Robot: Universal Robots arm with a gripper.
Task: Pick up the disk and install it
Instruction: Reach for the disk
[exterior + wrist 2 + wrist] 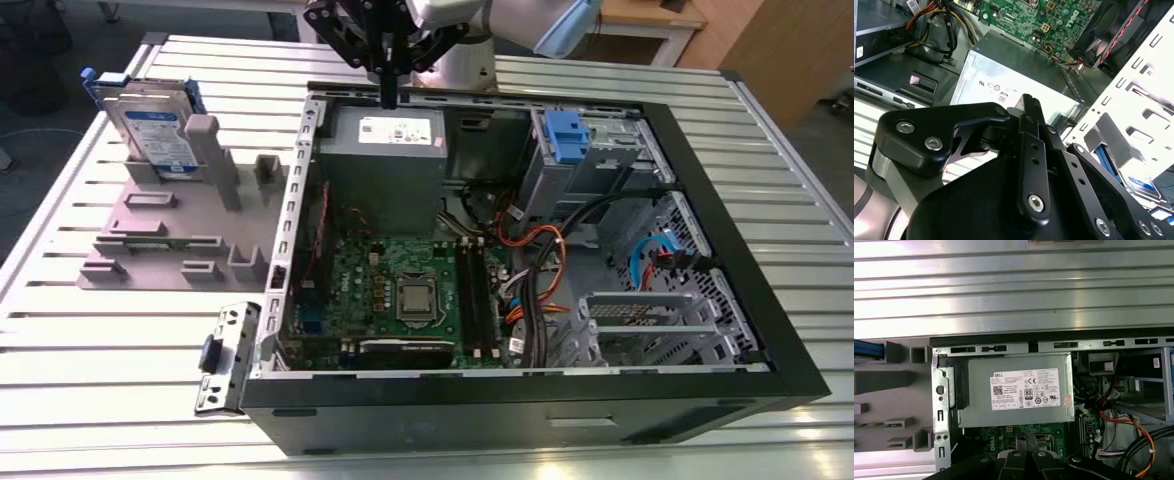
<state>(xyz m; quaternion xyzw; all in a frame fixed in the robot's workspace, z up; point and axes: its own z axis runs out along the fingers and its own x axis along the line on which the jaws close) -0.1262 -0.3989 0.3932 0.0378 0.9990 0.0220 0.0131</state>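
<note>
In the exterior view we see the claw (388, 97), fingers together and empty, over the power supply (384, 150) in the computer case (727, 210). The disk (151, 130) stands upright in a grey holder (160, 235) on the table (120, 400), at the exterior view's left of the case. In the second wrist view the claw (1029, 100) hangs above that power supply (1004, 75); in the first wrist view the claw (1026, 440) does too.

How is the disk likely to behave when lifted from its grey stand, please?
Probably stiff: the disk is a flat, blue-framed metal slab. Standing on edge in the grey stand, it may tip if nudged sideways. Its faces look smooth, perhaps slippery.
</note>
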